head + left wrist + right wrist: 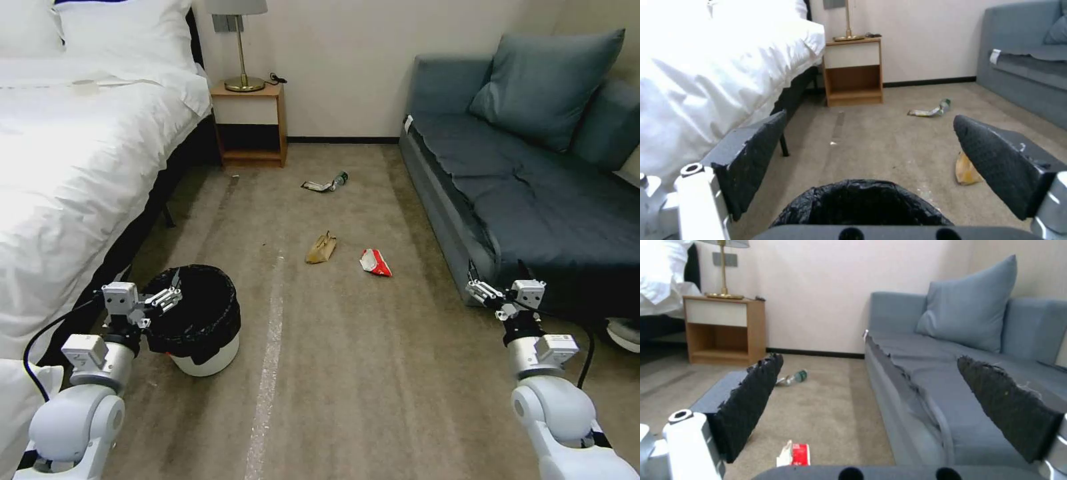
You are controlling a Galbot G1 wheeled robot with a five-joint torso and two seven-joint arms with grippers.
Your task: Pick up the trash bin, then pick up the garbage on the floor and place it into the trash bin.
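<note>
Olive-brown carpet runs between the white bed (73, 167) and the blue sofa (533, 193) in my head view, a pale tape strip (270, 347) down the floor (373, 373). I have the left gripper (175, 288) hanging over the near-left rim of the trash bin (200, 320), its fingers spread, which I judge is the line-up for taking the bin first. My right gripper (497, 279) waits by the sofa's front edge with its fingers apart too, holding nothing. The garbage lies well ahead: a brown paper bag (321, 248), a red-and-white wrapper (375, 262) beside it, and farther off a green-labelled bottle (341, 179) touching a flat wrapper (319, 186) near the nightstand (250, 123).

From the left wrist, both pads (751, 156) stand wide with the bin's black liner (860, 203) bulging up between and below them, not yet pinched.

From the right wrist, the pads (751, 400) frame bare carpet and sofa; the red wrapper lies low between them, so that arm is already aimed toward the litter.
</note>
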